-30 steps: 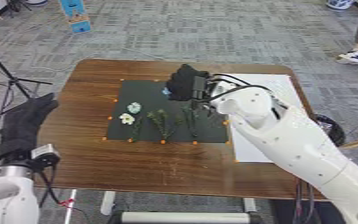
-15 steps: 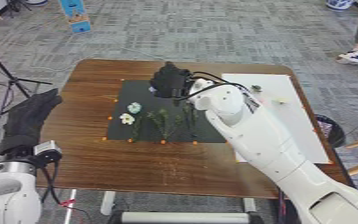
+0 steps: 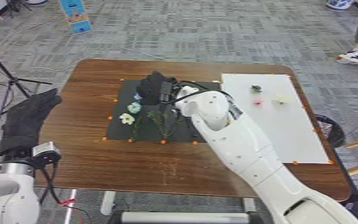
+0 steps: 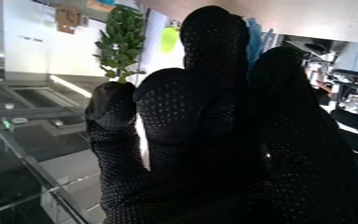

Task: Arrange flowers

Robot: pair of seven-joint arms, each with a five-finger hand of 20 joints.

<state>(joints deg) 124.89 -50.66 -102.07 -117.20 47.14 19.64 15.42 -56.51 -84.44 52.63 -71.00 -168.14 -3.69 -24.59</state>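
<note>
Over the upper part of the dark mat (image 3: 118, 102) is my right hand (image 3: 155, 85), with a small blue flower (image 3: 137, 96) at its left side. In the right wrist view, blue petals (image 4: 254, 36) show between the curled fingers of the right hand (image 4: 202, 135). A pale mint flower (image 3: 135, 107) and a white flower (image 3: 127, 119) lie on the mat's left side, beside green stems (image 3: 164, 125). The right forearm hides part of the mat. My left hand (image 3: 29, 117) is off the table's left side, fingers straight.
A white sheet (image 3: 278, 130) on the table's right bears a dark flower (image 3: 256, 89), a pink one (image 3: 257, 102) and a pale yellow one (image 3: 281, 100). Orange markers edge mat and sheet. A black tripod (image 3: 14, 80) stands left of the brown table (image 3: 78, 160).
My right hand has moved left across the mat, the blue flower moving with it. The arm has swung off the white sheet, uncovering its flowers. The left hand has barely shifted.
</note>
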